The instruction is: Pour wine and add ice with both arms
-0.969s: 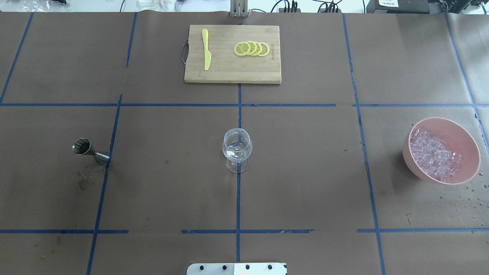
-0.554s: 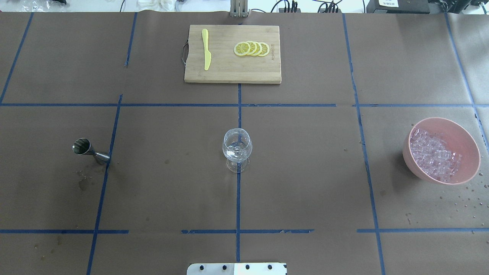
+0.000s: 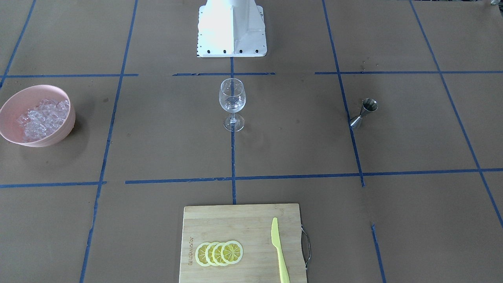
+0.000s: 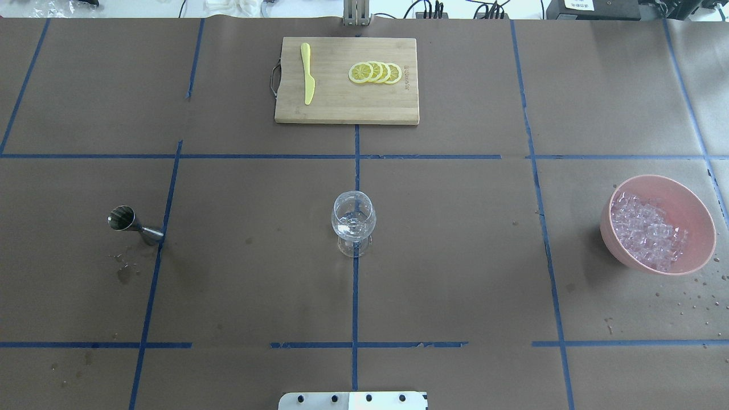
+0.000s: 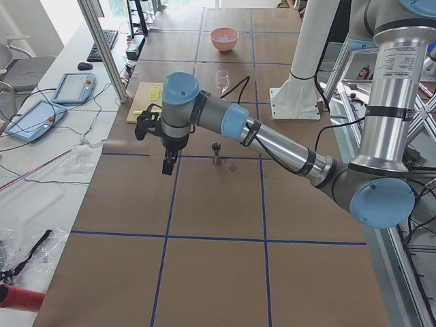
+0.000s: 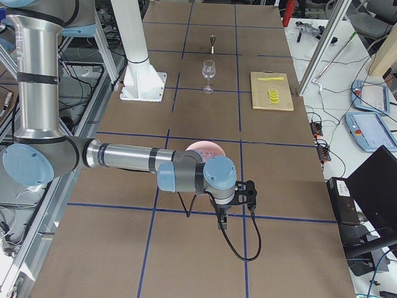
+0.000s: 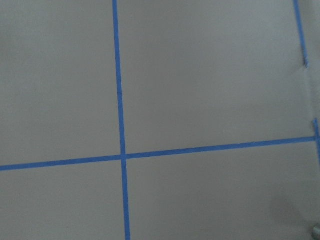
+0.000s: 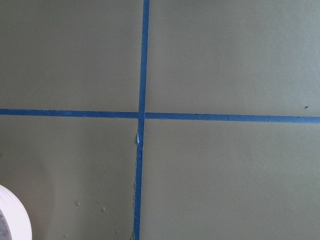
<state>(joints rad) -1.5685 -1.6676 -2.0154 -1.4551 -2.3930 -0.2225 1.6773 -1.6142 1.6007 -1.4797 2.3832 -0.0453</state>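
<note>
Ice (image 4: 646,230) fills one bowl (image 4: 695,225); one glass (image 4: 353,219) and one jigger (image 4: 134,225) stand apart.

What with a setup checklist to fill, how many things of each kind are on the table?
Wine glass: 1
Jigger: 1
Pink bowl: 1
Cutting board: 1
Knife: 1
Lemon slices: 4
Ice: a pile, uncounted
Total: 9, ice apart

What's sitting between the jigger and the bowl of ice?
The wine glass stands upright roughly midway between the jigger and the pink bowl of ice, clearest in the overhead view.
</note>
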